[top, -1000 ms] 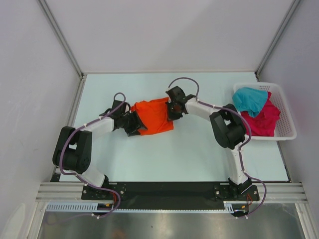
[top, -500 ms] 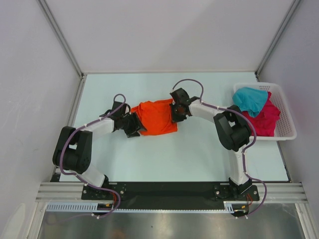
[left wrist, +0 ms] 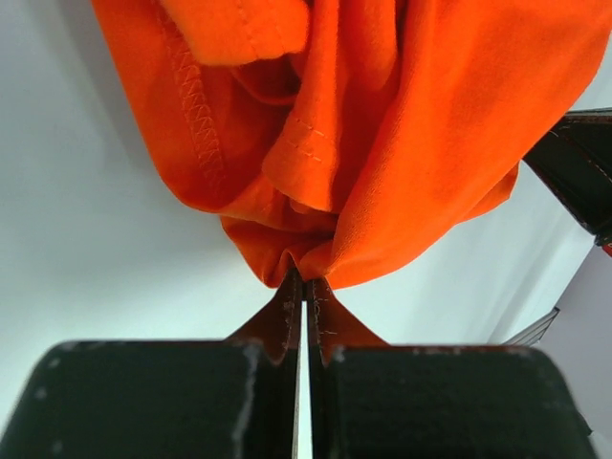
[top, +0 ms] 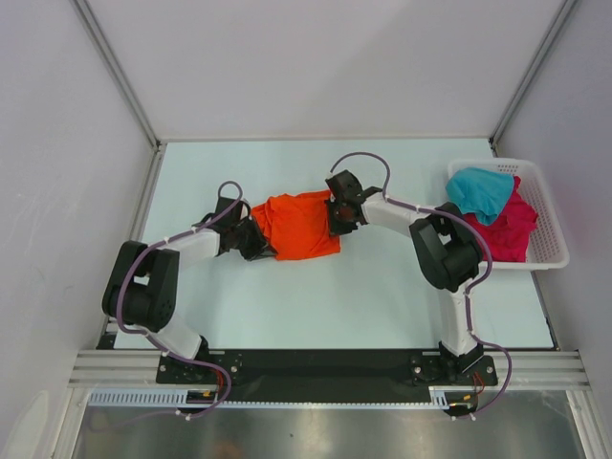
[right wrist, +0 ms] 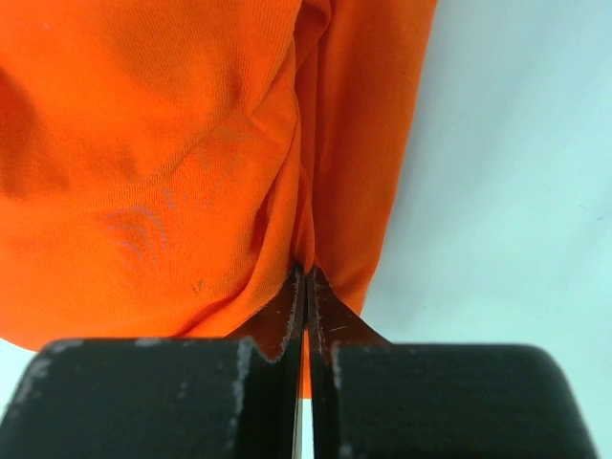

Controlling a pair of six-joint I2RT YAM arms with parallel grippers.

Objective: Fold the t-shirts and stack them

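The orange t-shirt lies bunched on the table's middle, stretched between both arms. My left gripper is shut on its left edge; in the left wrist view the jaws pinch a fold of orange cloth. At the shirt's right edge my right gripper is shut too, and the right wrist view shows its jaws biting into the orange fabric. A teal t-shirt and a magenta t-shirt lie heaped in the white basket at the right.
The pale table is bounded by grey walls with metal posts at the back corners. The basket sits against the right wall. Part of the right arm shows dark at the right edge of the left wrist view.
My left gripper has shut on the orange shirt's left edge, having stood open beside it before. The right gripper shifted slightly right with the cloth, then stayed put.
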